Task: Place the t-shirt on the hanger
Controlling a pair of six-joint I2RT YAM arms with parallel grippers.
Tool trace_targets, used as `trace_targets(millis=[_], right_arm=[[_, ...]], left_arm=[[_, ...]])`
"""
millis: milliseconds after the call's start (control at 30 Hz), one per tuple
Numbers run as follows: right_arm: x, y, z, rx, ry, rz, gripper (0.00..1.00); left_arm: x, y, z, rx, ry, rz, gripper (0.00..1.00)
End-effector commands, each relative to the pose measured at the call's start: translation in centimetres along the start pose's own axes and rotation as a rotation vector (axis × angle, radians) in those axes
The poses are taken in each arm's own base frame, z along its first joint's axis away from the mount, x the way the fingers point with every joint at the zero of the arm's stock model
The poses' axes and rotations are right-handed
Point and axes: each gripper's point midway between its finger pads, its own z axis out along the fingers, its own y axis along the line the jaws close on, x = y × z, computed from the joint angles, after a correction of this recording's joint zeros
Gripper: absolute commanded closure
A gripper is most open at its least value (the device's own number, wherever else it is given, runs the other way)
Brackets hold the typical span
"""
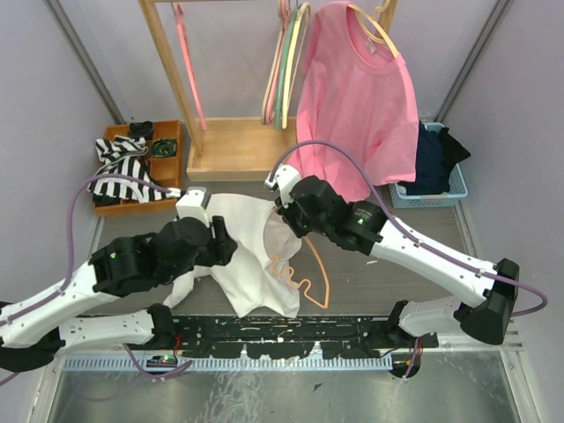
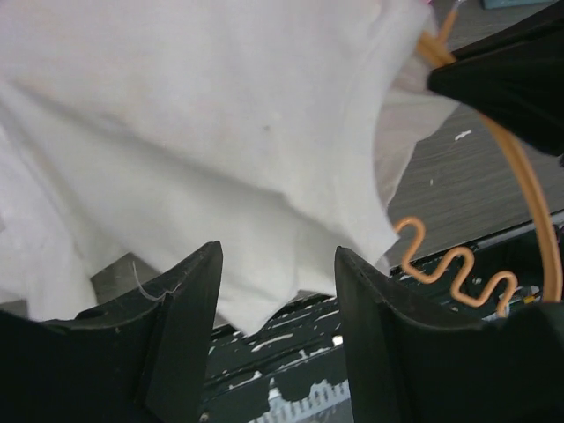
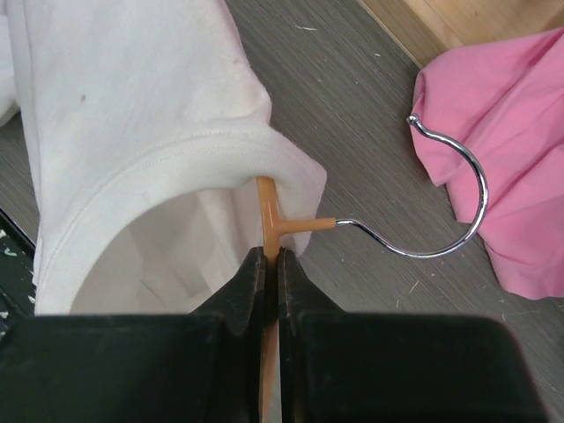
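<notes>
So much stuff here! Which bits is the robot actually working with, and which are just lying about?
In use: white t-shirt, orange hanger, right gripper, left gripper.
Just lying about: pink t-shirt, striped cloth, blue basket, wooden rack.

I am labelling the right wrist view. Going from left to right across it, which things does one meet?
white t-shirt → orange hanger → silver hook → pink t-shirt

Matt cloth t-shirt (image 1: 251, 264), smooth hanger (image 3: 267, 204), shiny metal hook (image 3: 467, 220).
</notes>
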Motion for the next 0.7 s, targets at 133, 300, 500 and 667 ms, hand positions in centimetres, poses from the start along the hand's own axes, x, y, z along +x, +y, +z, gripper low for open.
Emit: trace_targets(millis=[133,300,500,667], right_arm=[[-6.7,1.0,-0.7,-0.020,-0.208,0.141,0.99],[-7.4,1.4,-1.1,-0.029,-0.223,0.141,0.99],[-7.7,1.4,-1.8,-0.032,-0.240,0.139,0.99],[-7.9,1.4,-2.5,-0.035,-0.257,0.140,0.99]], left_arm=[[-3.2,-5.5,3.4,0.089,-0.117,0.007,0.38],[-3.1,-5.5,5.8,-0.010,-0.108,0.093,0.32],[-2.9,-5.2,6.8,-0.070,-0.096,0.119,0.32],[-3.0,-5.2,6.8,-0.077,-0.093,0.133,0.62]])
